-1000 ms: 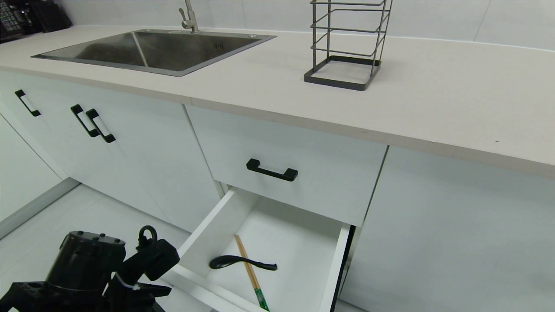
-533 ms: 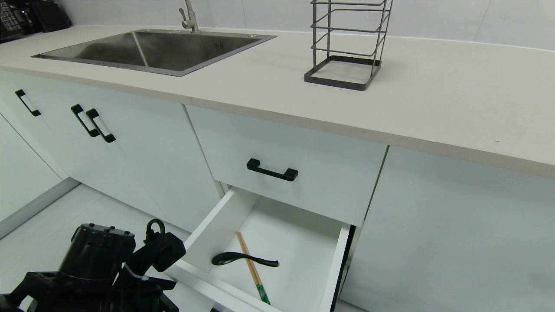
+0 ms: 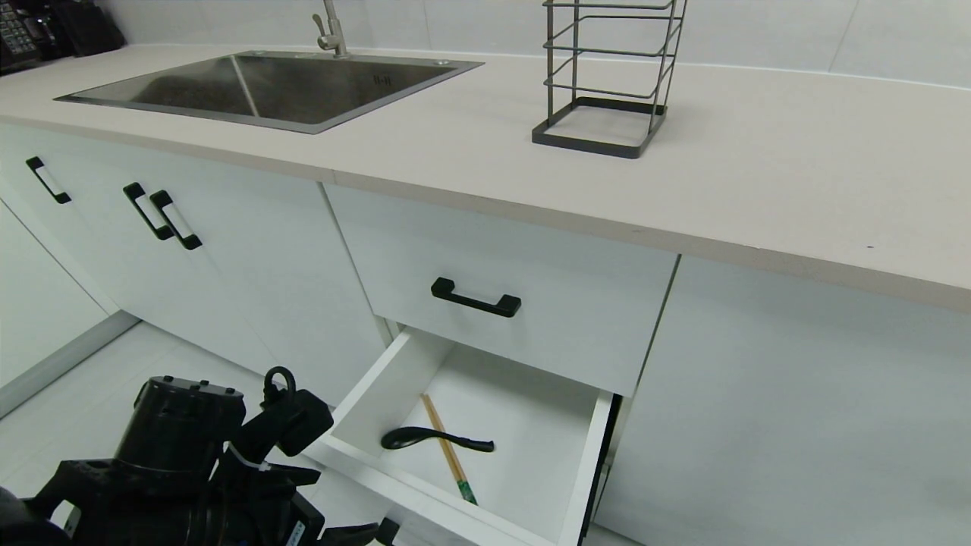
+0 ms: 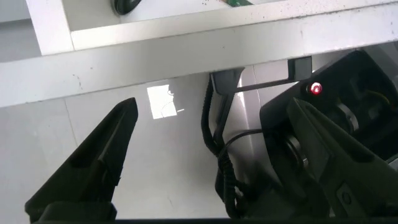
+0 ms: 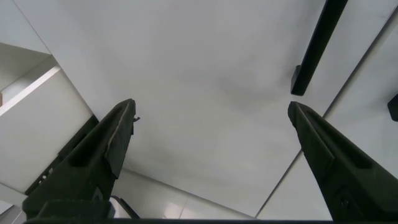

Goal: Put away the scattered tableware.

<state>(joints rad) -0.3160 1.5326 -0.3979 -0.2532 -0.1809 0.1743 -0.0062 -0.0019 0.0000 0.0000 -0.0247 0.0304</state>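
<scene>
A low white drawer (image 3: 374, 394) stands pulled out under the counter. In it lie a black spoon (image 3: 436, 439) and a pair of wooden chopsticks with green tips (image 3: 449, 459), the spoon's handle crossing over them. My left arm (image 3: 190, 455) is low by the drawer's front left corner. My left gripper (image 4: 217, 149) is open, just in front of the drawer's front panel (image 4: 186, 50), with nothing between its fingers. Past the panel's rim the spoon (image 4: 124, 5) and a green chopstick tip (image 4: 236, 2) peek out. My right gripper (image 5: 214, 155) is open, facing a white cabinet front with a black handle (image 5: 317, 43).
Above the open drawer is a shut drawer with a black handle (image 3: 476, 297). On the counter (image 3: 758, 189) stand a dark wire rack (image 3: 607, 76) and a steel sink (image 3: 265, 83) with a tap. Cabinet doors with black handles (image 3: 163, 220) are to the left. Pale floor lies below.
The drawer has slid inward, toward the cabinet, carrying the spoon and chopsticks. My left arm has moved inward along with its front.
</scene>
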